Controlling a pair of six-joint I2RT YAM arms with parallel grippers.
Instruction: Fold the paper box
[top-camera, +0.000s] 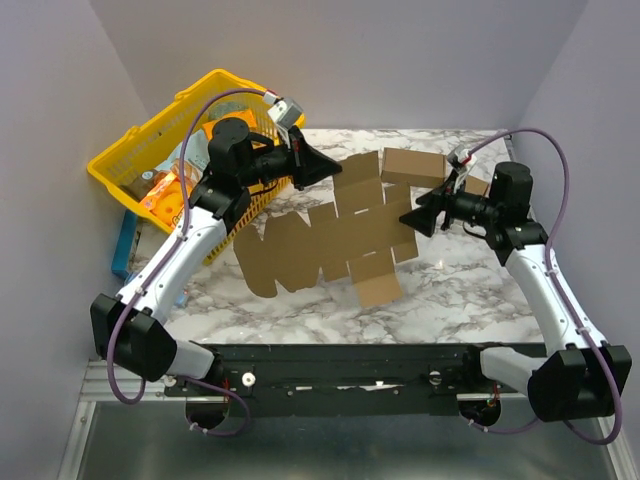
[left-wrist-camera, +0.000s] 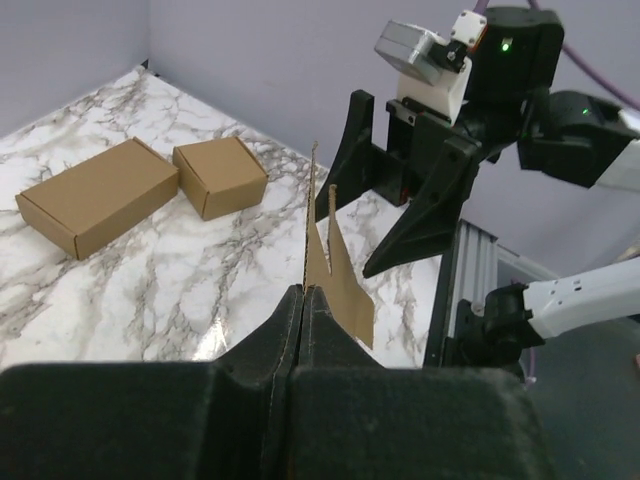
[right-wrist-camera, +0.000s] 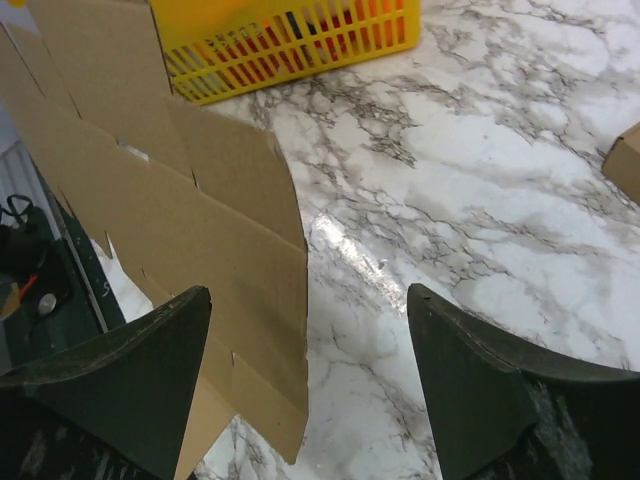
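Observation:
The paper box is a flat brown die-cut sheet with flaps and rounded tabs, hanging tilted above the marble table. My left gripper is shut on its far upper edge. In the left wrist view the fingers pinch the sheet, which shows edge-on. My right gripper stands open at the sheet's right edge. In the right wrist view the sheet reaches in past the left finger, and its edge lies within the open gap, touching neither pad.
A long cardboard cuboid and a squarish one sit on the table at the far right. A yellow basket with items stands at the back left. Purple walls enclose the table.

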